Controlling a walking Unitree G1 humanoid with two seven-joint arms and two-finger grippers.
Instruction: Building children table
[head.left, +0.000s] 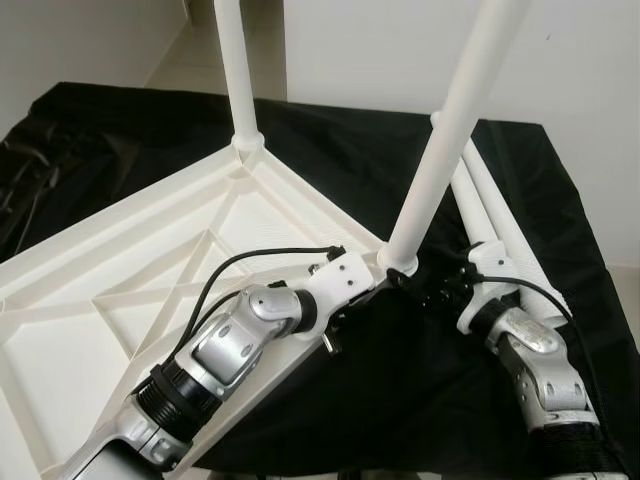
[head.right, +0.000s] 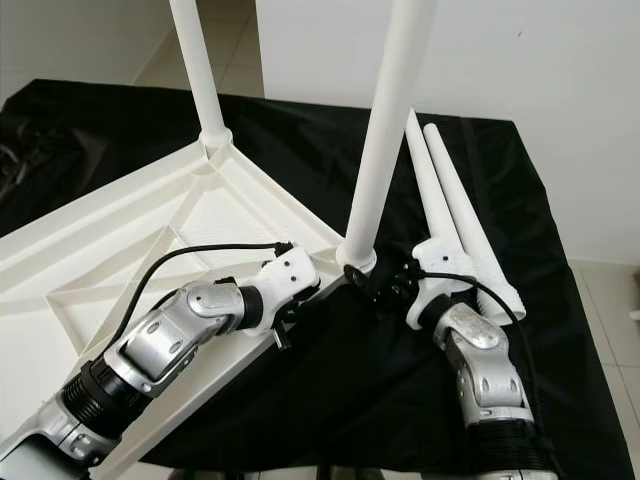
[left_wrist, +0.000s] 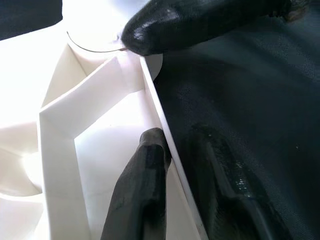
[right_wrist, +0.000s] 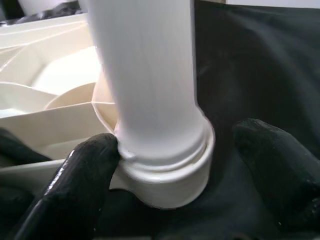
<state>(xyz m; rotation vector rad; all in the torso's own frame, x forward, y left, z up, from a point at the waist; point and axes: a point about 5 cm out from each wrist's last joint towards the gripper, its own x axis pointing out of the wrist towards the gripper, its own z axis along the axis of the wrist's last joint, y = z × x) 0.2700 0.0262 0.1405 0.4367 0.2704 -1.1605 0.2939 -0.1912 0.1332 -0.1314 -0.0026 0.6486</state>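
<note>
With the white plastic tabletop (head.left: 120, 270) lying upside down on the black cloth (head.left: 360, 170), its ribbed underside faces up and two legs stand in corner sockets: the far leg (head.left: 238, 70) at the corner away from the robot, and the near leg (head.left: 450, 130) at the corner between the two arms. The near leg's long axis runs up and leans slightly toward the robot's right. Two spare legs (head.left: 495, 215) lie side by side on the cloth beyond the right arm, their long axes pointing away from the robot.

The left gripper (left_wrist: 172, 150) is closed on the tabletop's thin edge wall just short of the near corner, one finger on the ribbed inner side and the other on the cloth side.

The right gripper (right_wrist: 177, 155) is the nearer one to the near leg. It straddles the socket collar (right_wrist: 170, 175) at the leg's base, jaws spread; one fingertip (right_wrist: 90, 160) touches the collar, the other stands apart from it.

Judgement: the coming move turns on this collar lying directly between the right fingers, so closing should grip the leg base while the left holds the tabletop steady.
</note>
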